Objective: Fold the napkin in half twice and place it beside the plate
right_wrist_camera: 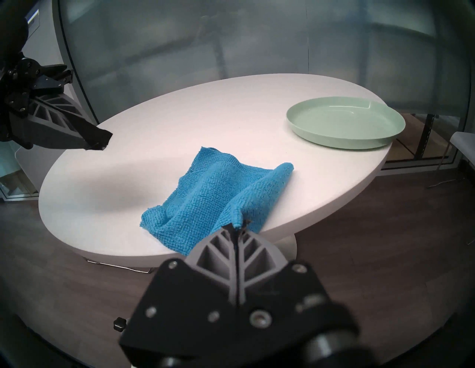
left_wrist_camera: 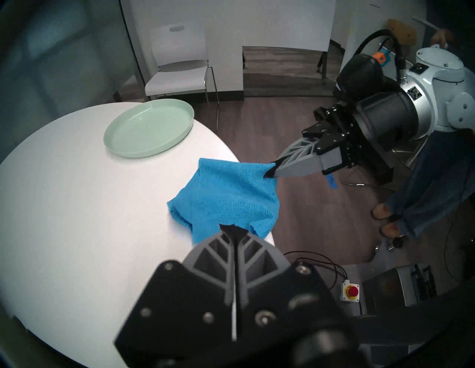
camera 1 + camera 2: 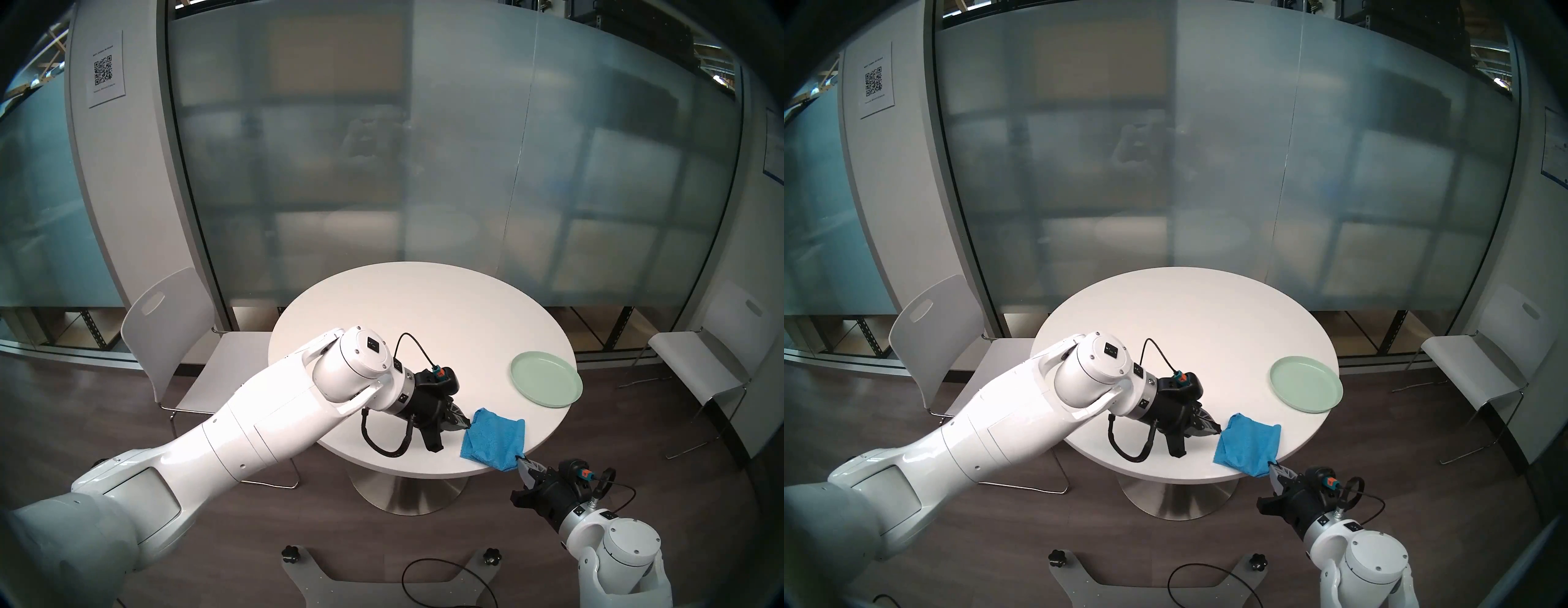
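The bright blue napkin (image 3: 492,441) lies rumpled and partly doubled over at the near right edge of the round white table (image 3: 424,314). One corner reaches past the rim. My right gripper (image 3: 519,458) is just past that edge, shut on this near corner (image 1: 237,226) of the napkin (image 1: 216,195). My left gripper (image 3: 468,423) hovers just left of the napkin's far left corner, shut, with nothing between its fingers; in the right wrist view the left gripper (image 1: 102,140) is apart from the cloth. The pale mint-green plate (image 3: 545,380) sits empty at the table's right edge, beyond the napkin.
A white chair (image 3: 169,331) stands left of the table and another chair (image 3: 712,361) to the right. Frosted glass walls run behind. A person's shoes (image 2: 385,213) and an emergency-stop box (image 2: 350,291) are on the floor near my right arm.
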Robot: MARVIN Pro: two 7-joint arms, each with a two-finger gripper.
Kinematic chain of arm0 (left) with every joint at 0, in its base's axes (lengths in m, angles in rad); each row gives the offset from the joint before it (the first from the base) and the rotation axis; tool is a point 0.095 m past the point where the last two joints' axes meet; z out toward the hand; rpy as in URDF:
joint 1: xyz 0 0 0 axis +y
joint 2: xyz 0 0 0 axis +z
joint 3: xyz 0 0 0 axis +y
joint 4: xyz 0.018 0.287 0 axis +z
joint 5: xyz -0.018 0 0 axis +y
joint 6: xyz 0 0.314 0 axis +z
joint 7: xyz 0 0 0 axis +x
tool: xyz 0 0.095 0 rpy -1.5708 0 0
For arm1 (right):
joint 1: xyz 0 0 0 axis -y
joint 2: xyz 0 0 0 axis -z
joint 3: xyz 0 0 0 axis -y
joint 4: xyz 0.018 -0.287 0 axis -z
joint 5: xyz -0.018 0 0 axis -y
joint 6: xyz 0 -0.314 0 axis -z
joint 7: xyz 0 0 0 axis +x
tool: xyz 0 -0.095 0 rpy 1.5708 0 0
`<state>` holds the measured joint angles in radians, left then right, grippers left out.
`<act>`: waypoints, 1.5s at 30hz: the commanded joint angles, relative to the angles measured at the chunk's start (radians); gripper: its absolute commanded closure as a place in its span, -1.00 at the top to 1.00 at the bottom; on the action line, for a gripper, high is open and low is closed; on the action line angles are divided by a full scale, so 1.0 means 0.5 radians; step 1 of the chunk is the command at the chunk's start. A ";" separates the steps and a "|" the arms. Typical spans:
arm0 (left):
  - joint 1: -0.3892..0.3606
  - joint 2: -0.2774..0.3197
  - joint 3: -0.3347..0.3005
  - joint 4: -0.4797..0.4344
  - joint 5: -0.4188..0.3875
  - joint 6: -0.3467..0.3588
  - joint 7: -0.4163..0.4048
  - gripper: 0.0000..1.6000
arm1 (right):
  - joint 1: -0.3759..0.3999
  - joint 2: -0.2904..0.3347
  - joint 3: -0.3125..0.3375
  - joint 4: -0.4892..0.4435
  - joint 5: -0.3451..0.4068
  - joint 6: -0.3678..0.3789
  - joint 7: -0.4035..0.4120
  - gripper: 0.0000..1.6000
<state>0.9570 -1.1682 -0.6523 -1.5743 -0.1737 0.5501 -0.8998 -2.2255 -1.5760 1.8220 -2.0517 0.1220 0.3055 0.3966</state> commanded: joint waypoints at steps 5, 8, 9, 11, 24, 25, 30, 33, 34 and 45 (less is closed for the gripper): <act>-0.069 -0.231 0.100 0.132 -0.011 -0.013 -0.040 -0.88 | 0.034 -0.025 -0.013 -0.060 0.016 -0.007 -0.002 -1.00; -0.087 -0.257 0.117 0.187 -0.003 -0.026 -0.029 -0.92 | 0.032 -0.030 -0.016 -0.064 0.017 -0.008 0.000 -1.00; -0.098 -0.266 0.128 0.207 0.013 -0.024 -0.013 -0.93 | 0.030 -0.033 -0.019 -0.067 0.017 -0.008 0.001 -1.00; -0.110 -0.282 0.134 0.252 0.018 -0.037 -0.005 -0.95 | 0.027 -0.038 -0.025 -0.074 0.017 -0.007 0.003 -1.00; -0.173 -0.339 0.167 0.411 0.073 -0.082 0.008 -0.96 | 0.015 -0.059 -0.039 -0.097 0.008 0.000 0.003 -1.00; -0.170 -0.343 0.170 0.421 0.076 -0.089 0.009 -0.96 | 0.013 -0.060 -0.039 -0.097 0.008 -0.001 0.003 -1.00; -0.165 -0.369 0.203 0.471 0.100 -0.105 -0.005 -0.97 | 0.003 -0.070 -0.034 -0.097 0.005 -0.009 0.002 -1.00; -0.164 -0.378 0.214 0.485 0.111 -0.102 -0.005 -0.98 | -0.001 -0.072 -0.032 -0.099 0.006 -0.011 0.002 -1.00; -0.166 -0.381 0.224 0.489 0.124 -0.103 -0.001 -0.98 | -0.002 -0.072 -0.031 -0.099 0.007 -0.011 0.003 -1.00; -0.167 -0.399 0.254 0.543 0.176 -0.113 0.018 -1.00 | -0.007 -0.068 -0.023 -0.105 0.013 -0.012 0.015 -1.00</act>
<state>0.8886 -1.3450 -0.5196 -1.3013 -0.0880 0.4976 -0.9008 -2.2289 -1.6122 1.8062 -2.0790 0.1246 0.3053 0.4000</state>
